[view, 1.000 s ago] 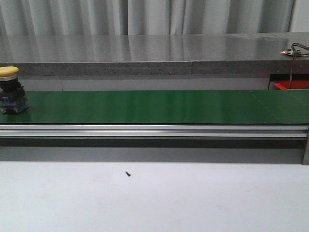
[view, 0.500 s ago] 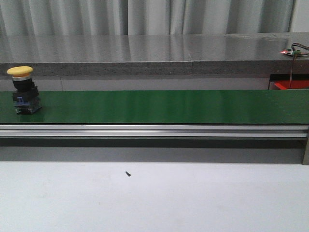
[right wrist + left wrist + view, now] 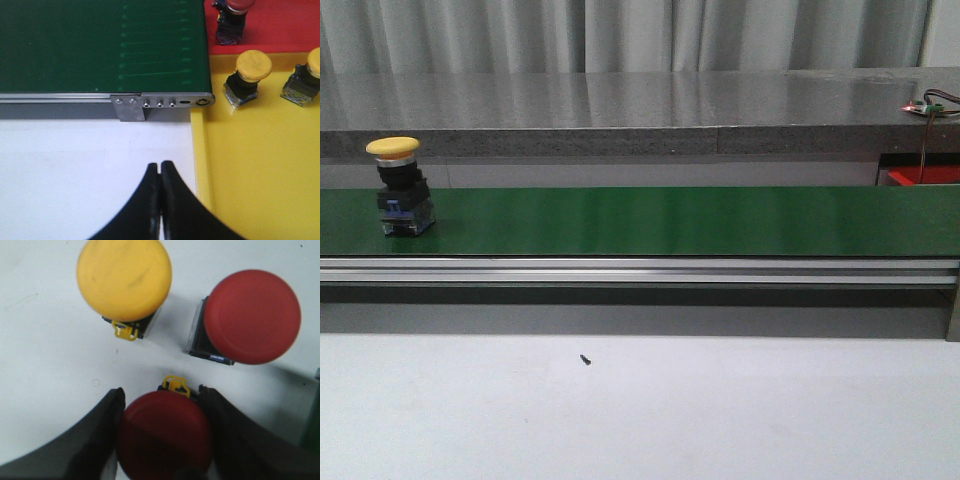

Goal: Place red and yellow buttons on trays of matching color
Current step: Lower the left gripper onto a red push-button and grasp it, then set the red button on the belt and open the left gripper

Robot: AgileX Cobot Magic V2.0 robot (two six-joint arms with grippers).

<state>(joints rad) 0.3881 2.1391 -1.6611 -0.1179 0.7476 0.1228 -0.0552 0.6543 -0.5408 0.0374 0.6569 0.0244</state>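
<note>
A yellow button point(image 3: 400, 190) with a black and blue body stands upright on the green conveyor belt point(image 3: 670, 220), near its left end. In the left wrist view my left gripper point(image 3: 162, 391) is shut on a red button point(image 3: 165, 432), a finger on each side of its cap. Beyond it, on a white surface, stand a yellow button point(image 3: 124, 277) and another red button point(image 3: 252, 315). My right gripper point(image 3: 159, 164) is shut and empty over the white table, beside the yellow tray point(image 3: 260, 165). Two yellow buttons point(image 3: 250, 75) point(image 3: 305, 77) stand in that tray. The red tray point(image 3: 280, 30) holds a red button point(image 3: 232, 17).
The belt's metal end bracket point(image 3: 165, 102) lies just beyond my right gripper. A grey counter point(image 3: 640, 110) runs behind the belt. A small dark screw point(image 3: 585, 359) lies on the white table in front. Neither arm shows in the front view.
The yellow button on the belt has travelled to the right from the frame's left edge. Nothing else in the front view has moved.
</note>
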